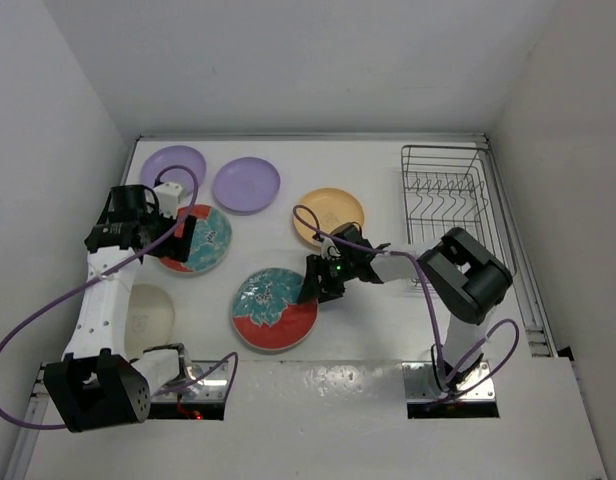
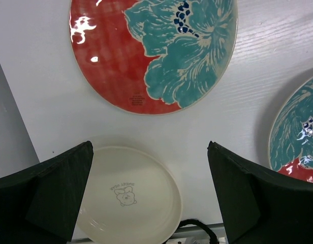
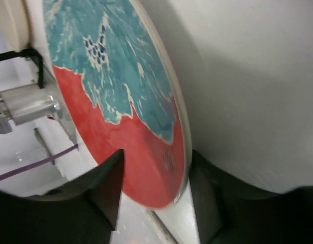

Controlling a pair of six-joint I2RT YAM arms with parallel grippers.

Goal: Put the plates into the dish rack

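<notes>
My right hand (image 1: 321,282) is at the right rim of a red and teal floral plate (image 1: 273,308), which lies flat in the middle of the worktop (image 1: 388,170), towards the near edge. On the wrist camera the jaws stand partway apart astride that rim, one finger over the red glaze and the other outside the edge. I cannot tell whether either pad touches it.

My left hand (image 1: 180,238) is spread wide and holding nothing. It hovers over the second red floral plate (image 1: 206,240), which lies by the left edge. A cream plate (image 1: 148,318) with a small printed mark sits near the left arm's base, close to the near left corner.

Two lilac plates (image 1: 173,165) (image 1: 246,184) lie side by side towards the far left corner. The yellow-orange plate (image 1: 328,210) rests just beyond my right hand, mid-worktop. The dish rack (image 1: 445,200) stands in the far right corner with no plate in it.
</notes>
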